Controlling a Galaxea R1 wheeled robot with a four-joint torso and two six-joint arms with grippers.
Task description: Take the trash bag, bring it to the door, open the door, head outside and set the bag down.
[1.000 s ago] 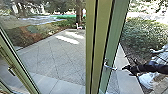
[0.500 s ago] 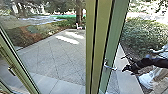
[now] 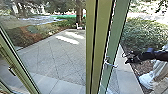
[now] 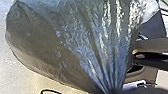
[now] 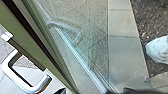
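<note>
Trash bag in the grip, at the door, not yet outside

Nearest: the bag, dark, full and glossy, its folds drawn together to a point at the left gripper. I judge that gripper closed on the gathered plastic. Bag is on the robot's side of the door, by my reading. Pick-up done; carry to the door looks done too.

Next out: right gripper, empty as far as I can see, its two fingers parted. It is near the door's metal handle, slightly to the right of it. No contact made out.

The door itself: tall, glazed, green-framed, with a dark seam between its edge and the upright post just left of it. Can't tell whether it is unlatched or slightly ajar. Plainly no way through on the handle side. Opening is the step in hand, I'd say.

Past the door: paved yard, partly sunlit. To the door's right, something white at the soil edge. Farther off, a hedge, and left of the door a tree trunk.

Left to do: get the door open, go out, put the bag down.
</note>
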